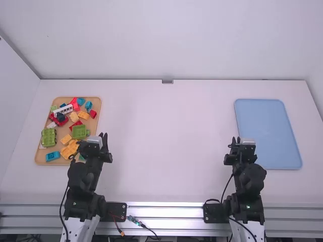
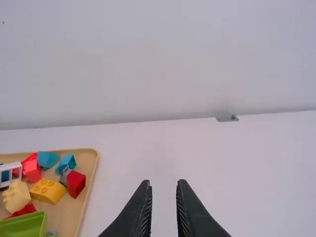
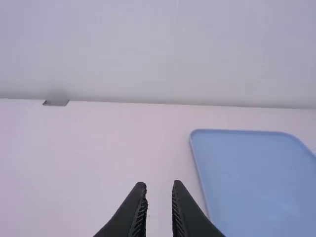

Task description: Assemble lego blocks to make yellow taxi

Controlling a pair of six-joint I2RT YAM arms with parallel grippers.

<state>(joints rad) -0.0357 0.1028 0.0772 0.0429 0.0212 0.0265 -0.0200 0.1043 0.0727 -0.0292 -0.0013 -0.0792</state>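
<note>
My left gripper point(image 1: 103, 136) is held at the right edge of a wooden tray of loose blocks; in its wrist view the left gripper point(image 2: 164, 183) is nearly shut, just starting to open, with nothing between its fingers. On the tray lie a yellow block point(image 1: 83, 115), a larger yellow-orange piece point(image 1: 69, 149), green wagon-like pieces point(image 1: 49, 137), red blocks, blue blocks and a white frame piece point(image 1: 63, 110). The right gripper point(image 1: 236, 140) is beside the blue tray's left edge; the right gripper point(image 3: 159, 184) is nearly shut, just starting to open, and holds nothing in its wrist view.
The wooden tray point(image 1: 37, 157) sits at the table's left. A blue tray point(image 1: 267, 132) with nothing on it lies at the right. White walls stand behind and at the sides of the table point(image 1: 166, 141). Cables lie by the front rail between the arm bases.
</note>
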